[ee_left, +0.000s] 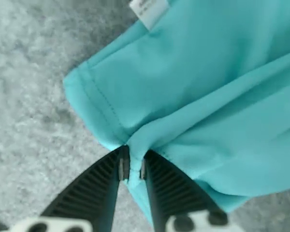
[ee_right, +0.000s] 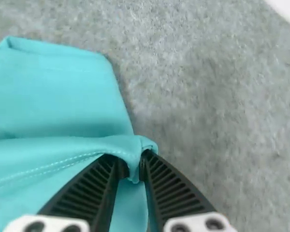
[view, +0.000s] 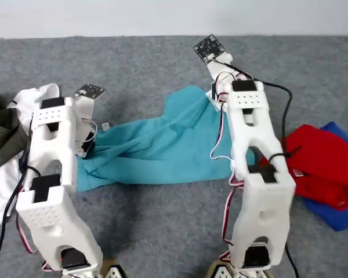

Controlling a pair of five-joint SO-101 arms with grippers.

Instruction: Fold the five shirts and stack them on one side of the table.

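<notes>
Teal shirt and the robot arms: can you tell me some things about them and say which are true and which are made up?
1. The left gripper is shut on the teal shirt. True.
2. The right gripper is wide open and holds nothing. False: it is also shut on an edge of the teal shirt.
3. The red shirt lies on top of the blue shirt. True.
4. The teal shirt is folded small and stacked on the red shirt. False: it lies spread out and rumpled between the two arms.
</notes>
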